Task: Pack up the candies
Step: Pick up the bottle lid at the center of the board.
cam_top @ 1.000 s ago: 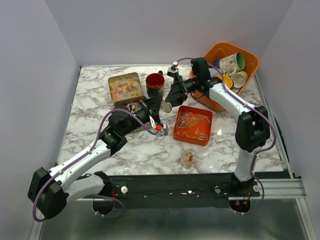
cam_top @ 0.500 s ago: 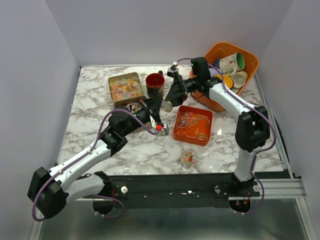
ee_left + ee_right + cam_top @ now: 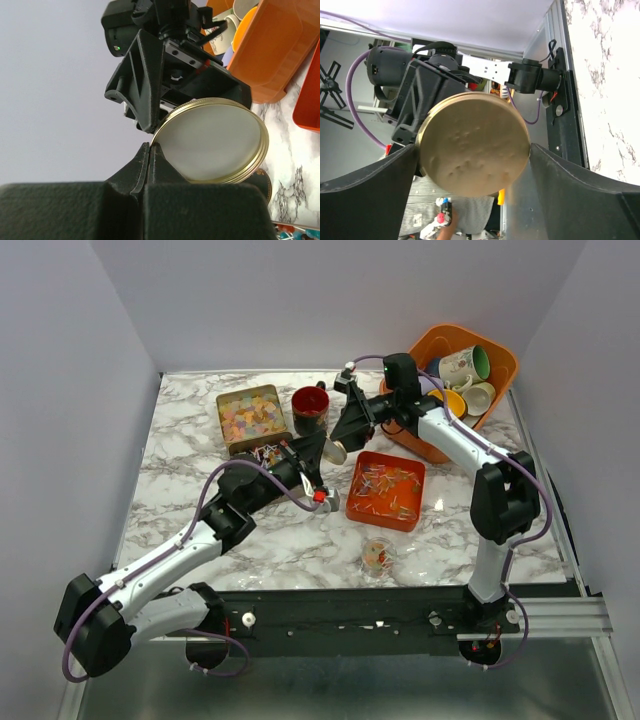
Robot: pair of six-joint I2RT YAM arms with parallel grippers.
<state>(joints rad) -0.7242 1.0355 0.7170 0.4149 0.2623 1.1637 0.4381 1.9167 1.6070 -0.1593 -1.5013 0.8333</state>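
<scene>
Left gripper [image 3: 150, 148] clamped shut on rim of gold lid [image 3: 215, 140], lid up on edge. Right gripper [image 3: 472, 172] jaws apart, either side of lid. Wrapped candies [image 3: 388, 484] in orange tray [image 3: 355, 487] right of lid; pastel candies [image 3: 251, 415] in tin [image 3: 221, 412] left of lid.

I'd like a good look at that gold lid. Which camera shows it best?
Right wrist view: the gold lid shows whole, dimpled outer face toward the camera. Left wrist view shows its pale inner face and ridged rim, one edge hidden; top view, only a tiny pale patch.
</scene>
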